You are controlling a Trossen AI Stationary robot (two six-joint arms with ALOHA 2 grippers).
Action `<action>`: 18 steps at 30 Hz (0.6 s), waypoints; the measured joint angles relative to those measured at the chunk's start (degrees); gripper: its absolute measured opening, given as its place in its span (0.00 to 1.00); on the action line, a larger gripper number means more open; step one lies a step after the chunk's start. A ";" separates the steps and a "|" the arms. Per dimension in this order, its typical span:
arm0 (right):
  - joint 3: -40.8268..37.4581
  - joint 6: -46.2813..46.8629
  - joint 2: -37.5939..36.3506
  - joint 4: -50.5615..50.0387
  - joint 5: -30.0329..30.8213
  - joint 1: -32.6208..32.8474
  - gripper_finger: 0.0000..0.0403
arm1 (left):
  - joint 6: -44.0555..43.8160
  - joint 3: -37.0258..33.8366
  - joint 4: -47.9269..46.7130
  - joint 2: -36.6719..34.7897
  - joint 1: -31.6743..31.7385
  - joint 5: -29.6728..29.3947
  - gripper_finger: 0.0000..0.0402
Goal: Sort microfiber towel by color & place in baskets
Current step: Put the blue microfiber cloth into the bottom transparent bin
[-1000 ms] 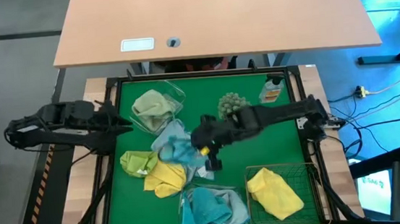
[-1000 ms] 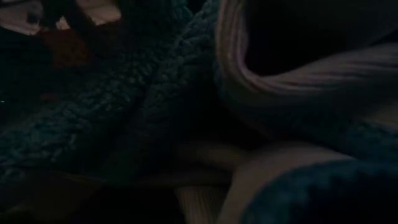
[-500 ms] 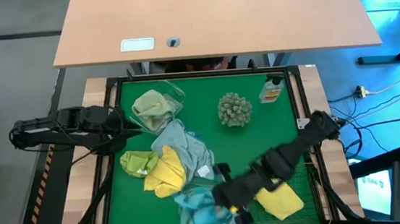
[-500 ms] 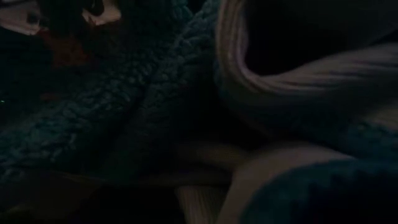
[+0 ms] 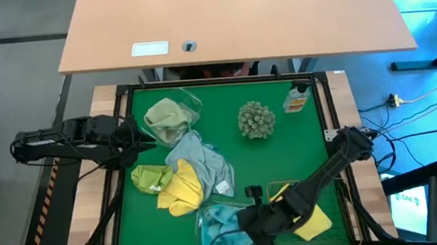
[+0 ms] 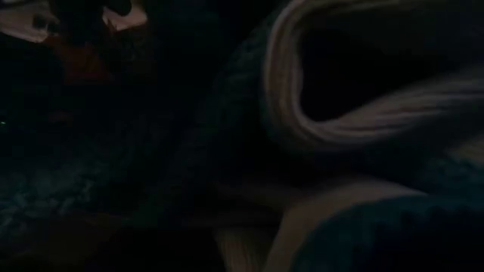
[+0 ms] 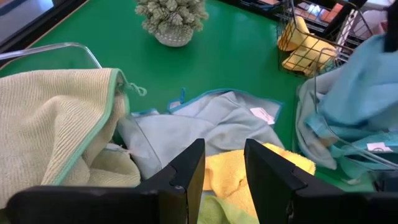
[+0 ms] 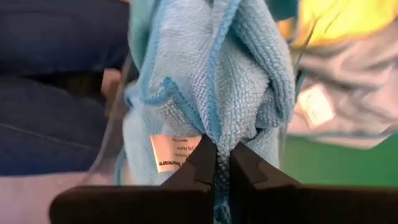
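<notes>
A tub (image 5: pixel 187 101) with one towel (image 5: pixel 164 118) in it is set at the tabletop's (image 5: pixel 285 152) back left. A potted plant (image 5: pixel 255 119) sits back centre, a bottle (image 5: pixel 297 98) to its right. A towel pile (image 5: pixel 182 173) lies left of centre. At the front, a second tub (image 5: pixel 203 219) holds towels; a wire basket (image 5: pixel 336 195), right of it, holds another.

My right arm stretches low across the near edge, its gripper (image 5: pixel 252 221) pinched tight, fingers (image 8: pixel 205 163) almost meeting (cloth caught between them). My left arm waits at the left side, its gripper (image 7: pixel 222 163) with jaws parted.
</notes>
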 joint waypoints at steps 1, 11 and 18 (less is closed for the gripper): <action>-1.41 0.65 0.00 0.47 -1.36 -0.36 0.04 | 0.01 0.00 0.01 0.00 0.00 0.00 0.27; -15.77 2.76 0.00 13.22 -12.39 -4.87 0.04 | 0.05 0.00 -0.06 0.00 0.00 -0.02 0.27; -19.62 2.74 0.00 16.65 -14.83 -5.77 0.04 | 0.12 0.00 -0.13 0.00 0.00 -0.02 0.27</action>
